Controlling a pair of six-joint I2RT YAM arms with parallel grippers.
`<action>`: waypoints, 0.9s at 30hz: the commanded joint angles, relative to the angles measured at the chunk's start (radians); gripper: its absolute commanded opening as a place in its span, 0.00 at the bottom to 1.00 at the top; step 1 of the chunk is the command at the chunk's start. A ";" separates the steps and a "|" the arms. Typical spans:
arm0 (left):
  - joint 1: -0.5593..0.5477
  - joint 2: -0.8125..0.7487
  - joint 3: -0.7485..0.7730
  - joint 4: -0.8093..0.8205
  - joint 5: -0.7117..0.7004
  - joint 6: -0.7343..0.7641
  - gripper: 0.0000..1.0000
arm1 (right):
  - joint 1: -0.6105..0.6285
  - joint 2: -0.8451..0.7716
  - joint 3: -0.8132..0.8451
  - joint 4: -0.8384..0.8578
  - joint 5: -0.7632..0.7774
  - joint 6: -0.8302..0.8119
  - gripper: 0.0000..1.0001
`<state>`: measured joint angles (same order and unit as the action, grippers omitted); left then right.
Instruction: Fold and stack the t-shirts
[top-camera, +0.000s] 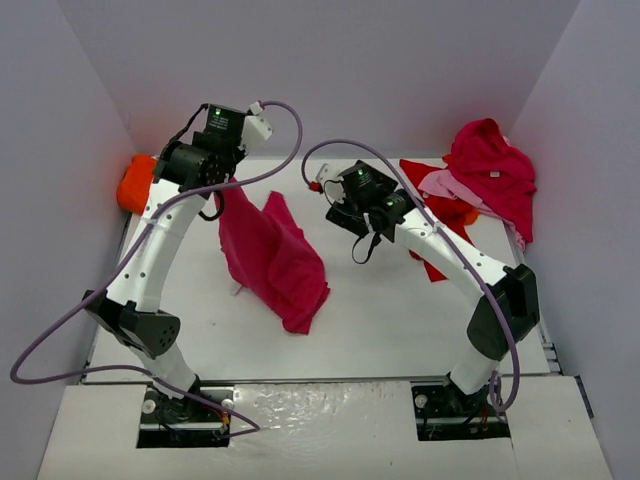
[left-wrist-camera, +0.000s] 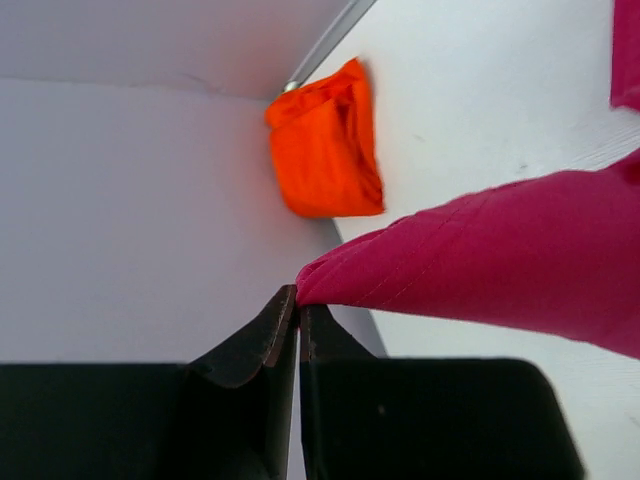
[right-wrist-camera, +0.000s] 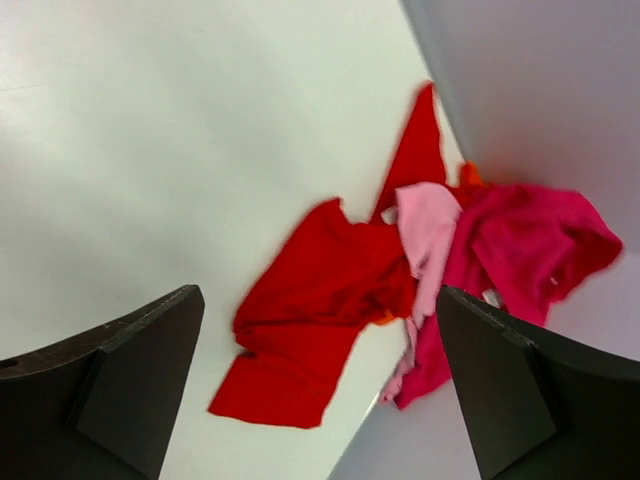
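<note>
Mid-table, a magenta t-shirt (top-camera: 275, 260) hangs from the left gripper (left-wrist-camera: 298, 298), its jaws clenched on one corner and its lower end resting on the table (top-camera: 400, 310). Beside it, the right gripper (right-wrist-camera: 318, 292) hovers spread wide, grasping nothing. Farther back, an orange t-shirt (left-wrist-camera: 325, 140) lies folded against the left wall. A red t-shirt (right-wrist-camera: 310, 320), a light pink t-shirt (right-wrist-camera: 425, 225) and a crimson t-shirt (right-wrist-camera: 520, 240) are heaped in the right corner.

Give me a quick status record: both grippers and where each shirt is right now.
left gripper: shut on the magenta shirt, pinching its edge, lifted
right gripper: open, holding nothing
orange shirt: folded bundle, far left corner
pile: red shirt, pink shirt, second magenta shirt, unfolded, far right
</note>
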<state>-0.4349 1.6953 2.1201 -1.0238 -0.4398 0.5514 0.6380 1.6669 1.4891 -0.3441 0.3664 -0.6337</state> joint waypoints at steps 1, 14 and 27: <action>0.009 0.027 0.016 0.034 -0.185 0.102 0.00 | 0.066 -0.032 0.051 -0.088 -0.193 0.004 1.00; 0.051 0.048 -0.104 -0.012 -0.128 0.029 0.00 | 0.195 0.085 0.239 -0.096 -0.467 0.041 0.86; 0.115 0.025 -0.232 -0.106 -0.039 -0.108 0.00 | 0.261 0.404 0.505 -0.164 -0.769 0.114 0.03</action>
<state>-0.3177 1.7731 1.9173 -1.1026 -0.4716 0.4726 0.8733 1.9954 1.9154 -0.5068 -0.3018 -0.5413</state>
